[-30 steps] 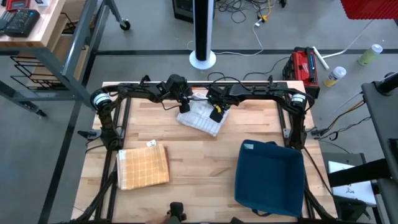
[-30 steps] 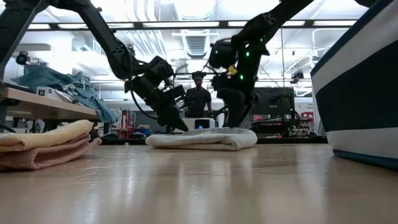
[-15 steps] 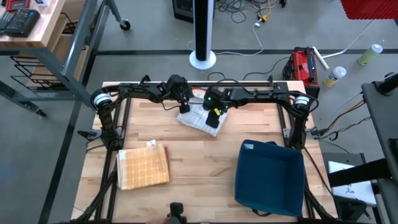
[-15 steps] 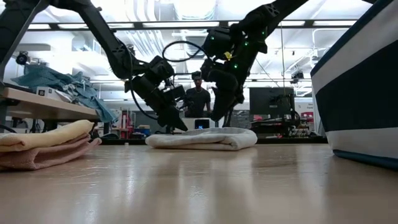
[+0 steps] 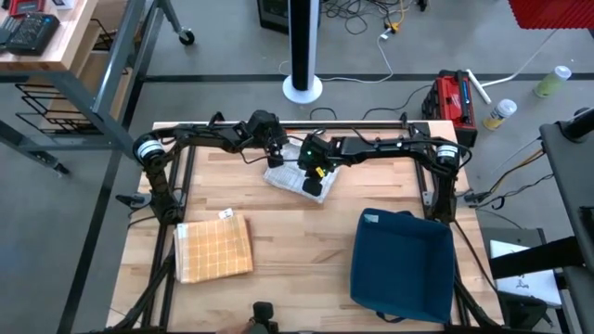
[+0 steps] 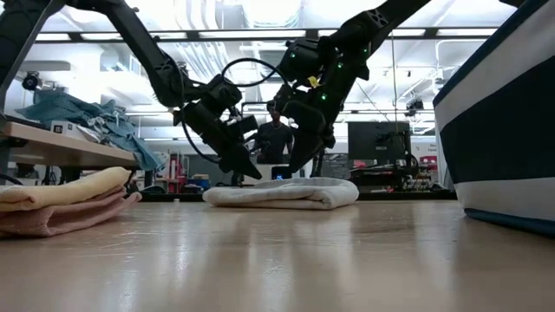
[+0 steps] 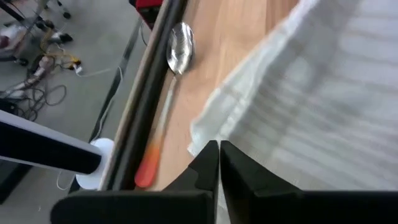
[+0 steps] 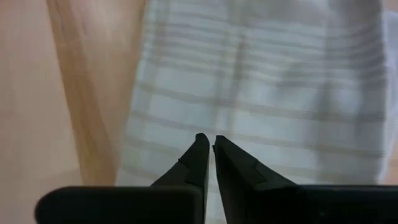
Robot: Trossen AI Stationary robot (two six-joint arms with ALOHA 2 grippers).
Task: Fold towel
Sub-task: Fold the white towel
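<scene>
A white striped towel [image 5: 299, 176] is lying folded flat near the far edge of the table [image 5: 297, 250], between the two arms. The left gripper [image 5: 275, 160] is sitting at the towel's far-left corner; in the left wrist view its fingers [image 7: 208, 163] are pressed together — nothing shows between them, and the towel [image 7: 311, 112] is spreading out just beyond the tips. A spoon [image 7: 177, 56] is lying beside the table's dark rail there, close to the cloth's edge.

The right gripper [image 5: 313, 178] is hovering over the towel's middle. In the right wrist view its fingers [image 8: 200, 163] are nearly meeting, only a thin slit between them, with the striped cloth [image 8: 261, 93] right below and no fold pinched in.

In the low view both grippers [image 6: 245, 165] [image 6: 299, 156] are hanging just above the flat towel [image 6: 282, 192], a person [image 6: 275, 134] standing far behind.

Nearer the front, a folded yellow checked towel [image 5: 214, 247] is resting on the left — a blue bin [image 5: 401, 264] on the right.
</scene>
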